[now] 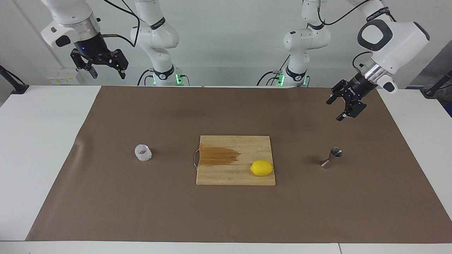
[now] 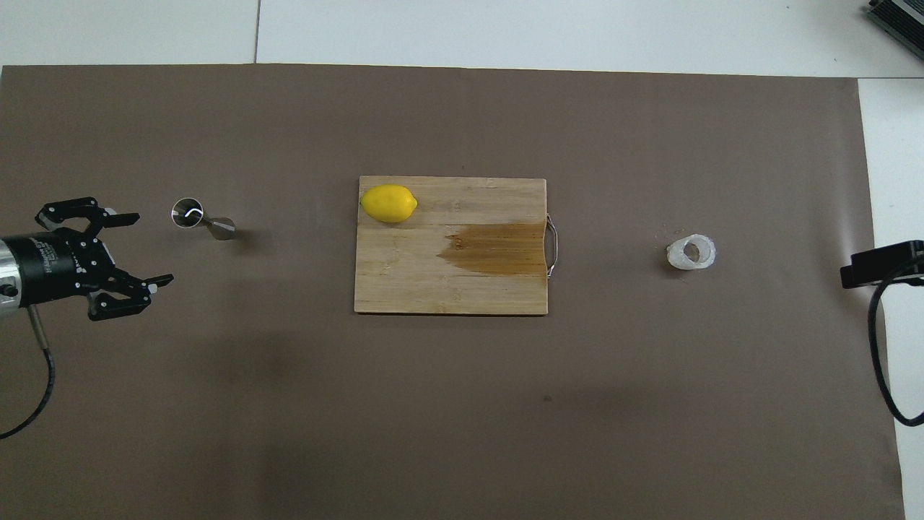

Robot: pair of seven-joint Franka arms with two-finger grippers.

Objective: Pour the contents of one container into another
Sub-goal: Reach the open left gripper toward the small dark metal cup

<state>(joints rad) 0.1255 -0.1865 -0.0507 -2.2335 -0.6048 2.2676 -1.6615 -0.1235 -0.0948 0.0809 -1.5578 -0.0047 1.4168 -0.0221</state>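
the left gripper [image 1: 343, 107] hung open and empty above the brown mat [image 1: 317, 211], near the mat's edge closest to the robots at the left arm's end. the right gripper [image 1: 106, 70] waited, open and empty, above that edge's other corner. farther out, toward the left arm's end, the steel jigger [image 1: 332, 157] stood tilted and narrow-waisted; a careless pinch could have tipped it. the bumpy cup [image 1: 143, 152], toward the right arm's end, was small enough to slip or spill.
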